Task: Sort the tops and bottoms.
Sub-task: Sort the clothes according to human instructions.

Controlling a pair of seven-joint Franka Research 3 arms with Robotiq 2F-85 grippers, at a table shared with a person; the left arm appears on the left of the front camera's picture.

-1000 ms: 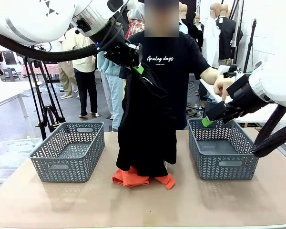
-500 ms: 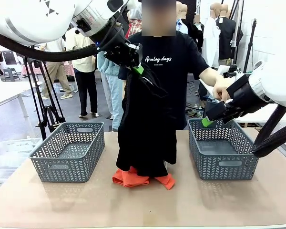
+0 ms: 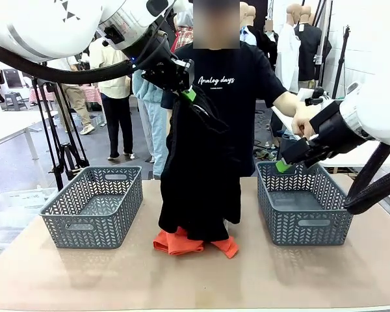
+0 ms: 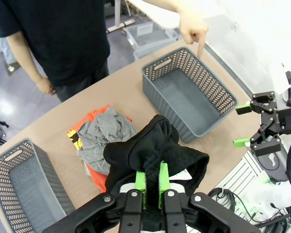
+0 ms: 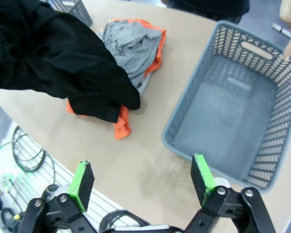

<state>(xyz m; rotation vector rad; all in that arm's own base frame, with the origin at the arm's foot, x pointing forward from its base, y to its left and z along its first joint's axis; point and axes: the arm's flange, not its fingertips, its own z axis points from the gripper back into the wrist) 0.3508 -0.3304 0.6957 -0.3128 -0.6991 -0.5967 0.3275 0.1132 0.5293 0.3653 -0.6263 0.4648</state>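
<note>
I record the bottoms (image 3: pixel 198 175), a plain black garment with no print, hanging long and limp from the left pincer (image 3: pixel 190 95). The pincer's green pads are clamped on a bunched fold at the garment's upper end. The lower hem reaches down to the pile of tops at the middle of the surface (image 3: pixel 84 273) and appears to rest on it. In that pile I note an orange T-shirt (image 3: pixel 179 242), crumpled and lying low on the surface. A yellow print shows at one edge of it in the left wrist view. A mottled grey top (image 4: pixel 104 138) lies rumpled on the orange one, covering most of its middle and leaving orange visible around it.
</note>
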